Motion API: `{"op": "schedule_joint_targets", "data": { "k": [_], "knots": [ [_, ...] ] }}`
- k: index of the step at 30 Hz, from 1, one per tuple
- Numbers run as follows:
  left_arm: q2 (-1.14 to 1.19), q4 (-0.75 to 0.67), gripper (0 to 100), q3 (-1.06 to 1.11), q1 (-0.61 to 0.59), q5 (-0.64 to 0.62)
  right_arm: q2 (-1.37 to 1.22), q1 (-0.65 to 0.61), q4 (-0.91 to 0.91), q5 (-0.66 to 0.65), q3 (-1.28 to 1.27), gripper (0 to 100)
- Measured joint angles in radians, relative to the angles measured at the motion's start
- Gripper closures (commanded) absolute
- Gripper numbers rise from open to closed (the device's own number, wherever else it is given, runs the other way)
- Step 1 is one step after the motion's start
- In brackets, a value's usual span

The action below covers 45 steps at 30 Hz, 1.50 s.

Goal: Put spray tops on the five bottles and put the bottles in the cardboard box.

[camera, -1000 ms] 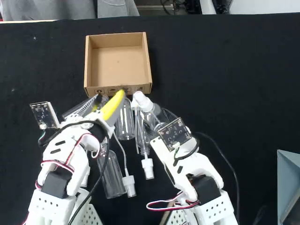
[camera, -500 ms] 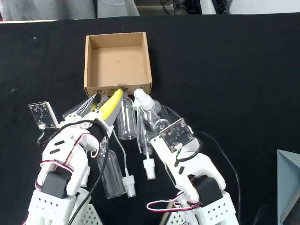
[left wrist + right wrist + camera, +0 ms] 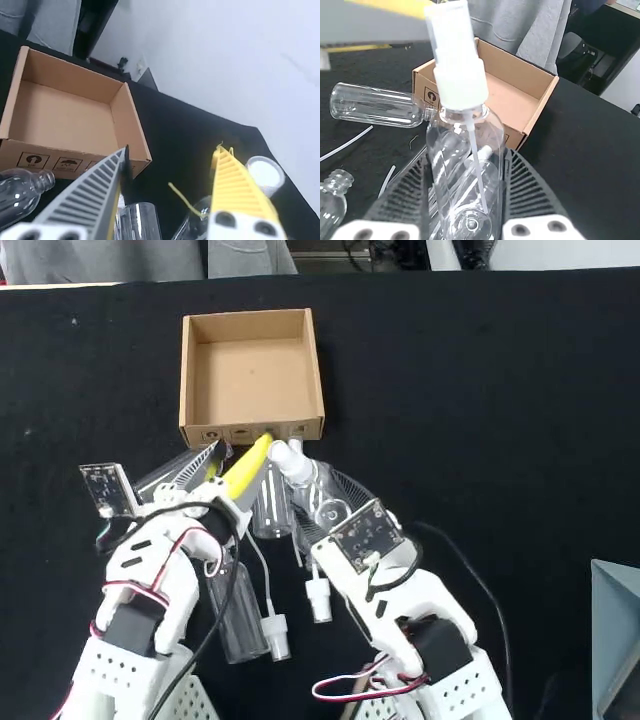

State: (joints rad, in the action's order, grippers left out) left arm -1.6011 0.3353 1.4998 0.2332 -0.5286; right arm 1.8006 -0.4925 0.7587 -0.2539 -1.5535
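Observation:
My right gripper (image 3: 318, 500) (image 3: 466, 165) is shut on a clear bottle (image 3: 322, 490) (image 3: 464, 135) that carries a white spray top (image 3: 283, 453) (image 3: 457, 60). It holds the bottle tilted, the top close to the front wall of the cardboard box (image 3: 250, 425) (image 3: 492, 97) (image 3: 65, 115). My left gripper (image 3: 238, 450) (image 3: 171, 152) is open just left of it, its yellow finger (image 3: 245, 468) (image 3: 235, 190) beside the spray top. A topless bottle (image 3: 268, 502) (image 3: 136, 220) lies under the left gripper. Another bottle (image 3: 375, 105) (image 3: 20, 186) lies in front of the box.
Two loose spray tops (image 3: 317, 598) (image 3: 275, 633) with tubes and one more bottle (image 3: 238, 612) lie on the black table (image 3: 480, 400) between the arms. A grey object (image 3: 615, 630) sits at the right edge. The box holds nothing.
The right arm has swung its bottle left, so the spray top now sits nearer the yellow finger. The left arm has shifted slightly right.

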Motion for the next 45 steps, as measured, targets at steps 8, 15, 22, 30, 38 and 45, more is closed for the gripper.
{"op": "schedule_joint_targets", "data": {
  "k": [8, 15, 22, 30, 38, 45],
  "knots": [
    [-0.02, 0.002, 75, 0.021, 0.112, 0.06, 0.0, 0.006, 0.002, 0.003, 0.0, 96.6],
    [-0.023, 0.063, 75, -0.011, 0.17, 0.06, 0.0, 0.006, 0.003, 0.003, -0.002, 96.6],
    [-0.023, 0.074, 75, -0.02, 0.153, 0.06, 0.0, 0.005, 0.002, 0.003, 0.0, 96.6],
    [-0.006, 0.077, 75, -0.025, 0.044, 0.063, 0.0, 0.0, 0.012, 0.002, 0.0, 96.6],
    [-0.006, 0.077, 75, -0.025, 0.026, 0.064, 0.0, 0.0, 0.014, 0.002, 0.0, 96.6],
    [-0.006, 0.077, 75, -0.025, -0.118, 0.075, 0.0, 0.002, 0.031, 0.002, 0.0, 96.6]
  ]
}}
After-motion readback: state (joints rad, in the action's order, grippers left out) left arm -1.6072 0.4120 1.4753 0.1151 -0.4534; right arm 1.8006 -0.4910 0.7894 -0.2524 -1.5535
